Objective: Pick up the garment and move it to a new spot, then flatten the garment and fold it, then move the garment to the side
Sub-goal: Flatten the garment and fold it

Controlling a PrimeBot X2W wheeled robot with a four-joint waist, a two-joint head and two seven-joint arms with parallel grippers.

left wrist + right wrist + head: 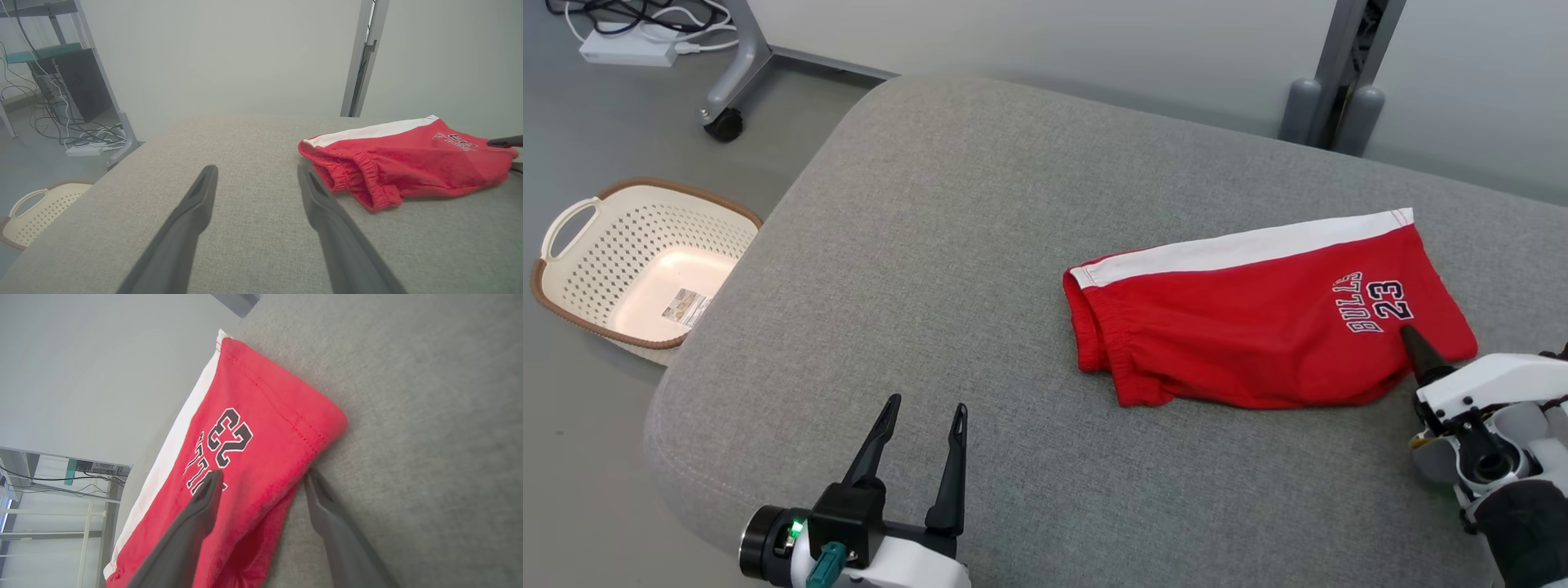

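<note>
While the folded shorts (1241, 327) seem to await only the sideways move, the right gripper (262, 475) straddles their edge agape and the left gripper (928, 403) is wide and empty

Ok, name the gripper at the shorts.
The right gripper: its open fingers straddle the edge of the red shorts; the left gripper hovers apart over the grey cushion.

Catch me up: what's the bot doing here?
Red shorts lie folded on the grey cushion. The right gripper is open, straddling their edge by the print; nothing gripped yet. The left gripper is open over bare cushion, apart from them.
</note>
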